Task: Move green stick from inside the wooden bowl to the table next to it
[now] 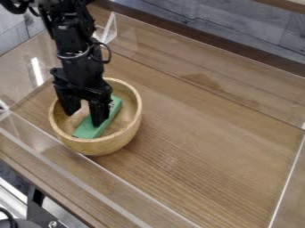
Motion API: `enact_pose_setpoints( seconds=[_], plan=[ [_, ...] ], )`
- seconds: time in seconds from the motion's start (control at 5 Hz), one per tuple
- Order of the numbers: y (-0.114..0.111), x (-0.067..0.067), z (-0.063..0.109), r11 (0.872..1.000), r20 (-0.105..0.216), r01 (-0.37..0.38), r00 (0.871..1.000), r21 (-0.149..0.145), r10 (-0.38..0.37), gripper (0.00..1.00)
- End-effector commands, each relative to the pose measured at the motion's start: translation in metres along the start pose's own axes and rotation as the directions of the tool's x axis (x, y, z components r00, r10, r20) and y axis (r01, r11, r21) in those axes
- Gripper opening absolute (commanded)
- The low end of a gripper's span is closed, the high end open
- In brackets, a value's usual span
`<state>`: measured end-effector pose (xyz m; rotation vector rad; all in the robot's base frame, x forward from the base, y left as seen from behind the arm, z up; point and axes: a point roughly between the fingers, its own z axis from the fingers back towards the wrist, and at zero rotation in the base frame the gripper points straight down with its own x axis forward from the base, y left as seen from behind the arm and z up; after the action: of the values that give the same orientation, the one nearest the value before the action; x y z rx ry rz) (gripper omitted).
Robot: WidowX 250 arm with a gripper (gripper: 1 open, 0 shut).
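The end effector (82,107) is hanging wide open inside the bowl (124,135), one finger off to the left and the other on top of the stick (99,121), which is lying tilted against the bowl's inner wall. Closing squarely across the stick's narrow sides, then lifting straight up, should be clearing the rim before crossing to the counter (202,134).
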<state>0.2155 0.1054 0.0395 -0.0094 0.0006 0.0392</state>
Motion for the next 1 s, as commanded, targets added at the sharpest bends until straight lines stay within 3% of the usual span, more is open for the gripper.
enact_pose_setpoints(
  seconds=[0.0,0.8],
  plan=[
    [0.004,0.000,-0.009,1.000,-0.001,-0.025,1.000,0.007,0.025,1.00],
    [0.004,-0.001,-0.023,0.999,-0.010,-0.044,0.999,0.011,0.044,1.00]
  ],
)
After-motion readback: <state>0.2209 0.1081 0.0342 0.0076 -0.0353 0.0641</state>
